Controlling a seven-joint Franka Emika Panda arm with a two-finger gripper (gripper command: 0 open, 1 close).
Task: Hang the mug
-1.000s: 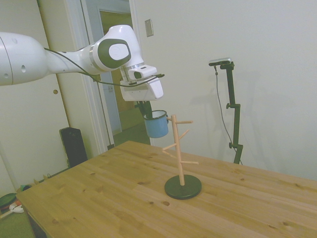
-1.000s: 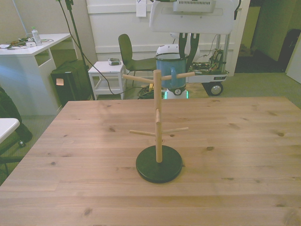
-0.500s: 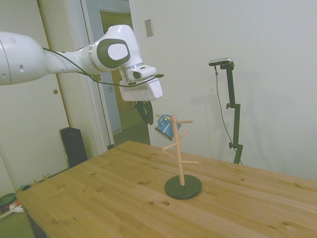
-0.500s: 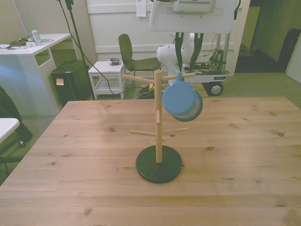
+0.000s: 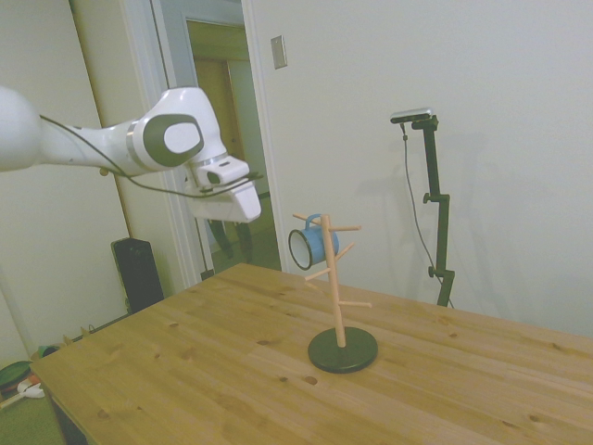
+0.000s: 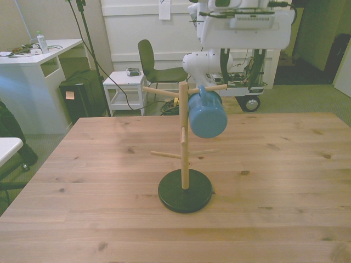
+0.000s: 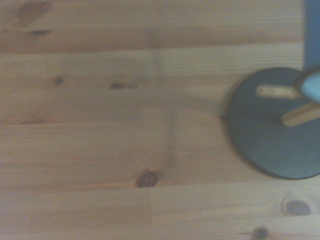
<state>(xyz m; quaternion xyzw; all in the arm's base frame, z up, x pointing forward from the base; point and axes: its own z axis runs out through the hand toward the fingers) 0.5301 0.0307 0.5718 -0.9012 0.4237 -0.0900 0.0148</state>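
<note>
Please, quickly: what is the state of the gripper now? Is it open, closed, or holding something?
Gripper: open and holding nothing; the mug hangs by its handle on a top peg of the wooden stand, apart from the fingers.

Wrist view: mug (image 7: 313,60) blurred, cut off at edge.

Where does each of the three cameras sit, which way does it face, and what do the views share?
Side view: off one side of the table, looking across it; the white arm reaches in and the gripper hangs apart from the mug on the peg stand.
Front view: across the table, facing the robot; its base and arm show beyond the stand.
Wrist view: on the wrist, looking down at wood and the stand's dark base; no robot parts visible.
Shared: all three show the stand and the mug.
</note>
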